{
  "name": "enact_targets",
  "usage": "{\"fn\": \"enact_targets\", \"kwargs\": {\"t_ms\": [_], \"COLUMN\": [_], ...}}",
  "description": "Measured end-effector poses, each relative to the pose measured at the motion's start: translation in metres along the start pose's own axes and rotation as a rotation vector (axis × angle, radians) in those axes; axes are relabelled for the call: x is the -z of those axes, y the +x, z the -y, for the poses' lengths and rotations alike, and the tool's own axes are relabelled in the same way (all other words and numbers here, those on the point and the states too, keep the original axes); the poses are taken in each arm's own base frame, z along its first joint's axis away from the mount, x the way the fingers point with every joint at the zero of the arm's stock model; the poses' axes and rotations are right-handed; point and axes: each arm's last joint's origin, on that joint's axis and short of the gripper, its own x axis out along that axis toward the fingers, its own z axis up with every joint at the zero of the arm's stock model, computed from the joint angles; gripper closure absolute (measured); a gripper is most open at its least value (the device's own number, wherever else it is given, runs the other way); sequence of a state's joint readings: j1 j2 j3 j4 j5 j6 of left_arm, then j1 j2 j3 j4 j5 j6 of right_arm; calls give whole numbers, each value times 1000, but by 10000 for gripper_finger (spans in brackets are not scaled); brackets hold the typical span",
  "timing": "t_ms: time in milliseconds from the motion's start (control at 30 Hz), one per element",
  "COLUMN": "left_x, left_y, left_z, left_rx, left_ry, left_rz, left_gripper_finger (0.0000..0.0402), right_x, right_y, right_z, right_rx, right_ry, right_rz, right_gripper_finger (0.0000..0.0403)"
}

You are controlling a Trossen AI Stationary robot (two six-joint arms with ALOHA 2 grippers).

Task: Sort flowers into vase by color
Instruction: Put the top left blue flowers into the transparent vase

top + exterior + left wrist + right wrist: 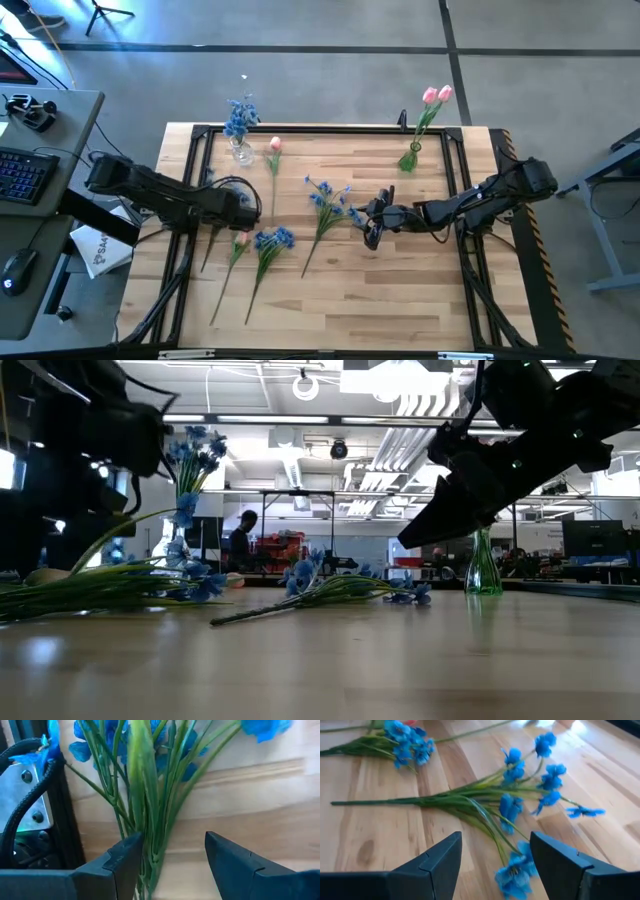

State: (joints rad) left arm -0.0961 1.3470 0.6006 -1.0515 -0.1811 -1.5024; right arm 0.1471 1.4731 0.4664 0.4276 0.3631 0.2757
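A bunch of blue flowers (150,795) lies by the table's left rail. My left gripper (172,845) (243,212) points down over it, open, with the green stems between its fingers. My right gripper (495,845) (370,232) hangs open and tilted just above the blossom end of another blue flower (325,205) (485,800) at mid table. A third blue flower (270,243) and a pink tulip (238,240) lie near the left gripper. Another tulip (273,155) lies farther back. A clear vase (242,152) holds blue flowers, and a green vase (411,157) holds pink tulips. My left gripper comes at the blue flower's stems (152,845) from above, with the fingers across them. The stems run close along the inner side of one finger (125,862). Whether that finger touches them I cannot tell. The flower lies flat on the table.
A black frame rail (195,170) runs round the tabletop, with a metal bracket (20,795) close to my left gripper. The near right part of the wooden table (350,300) is bare. A desk with a keyboard (20,170) stands left of the table.
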Motion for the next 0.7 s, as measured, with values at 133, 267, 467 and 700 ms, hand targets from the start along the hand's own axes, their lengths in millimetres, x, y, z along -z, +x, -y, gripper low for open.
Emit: {"fn": "enact_targets", "kwargs": {"t_ms": [133,267,467,700], "left_x": [-3,-6,-11,-11], "left_y": [9,12,-7,-33], "left_z": [5,9,34,47], "left_rx": [-65,-57,138,209], "left_ry": [27,80,148,291], "left_rz": [-41,-73,-3,62], "left_gripper_finger": [197,198,217,222], "right_x": [-1,-1,-1,0], "right_y": [0,0,0,0], "right_z": [0,0,0,0], "right_rx": [-2,-3,-2,-4], "right_ry": [-13,-13,-12,15], "right_rz": [7,6,5,1], "right_gripper_finger": [171,171,171,171]}}
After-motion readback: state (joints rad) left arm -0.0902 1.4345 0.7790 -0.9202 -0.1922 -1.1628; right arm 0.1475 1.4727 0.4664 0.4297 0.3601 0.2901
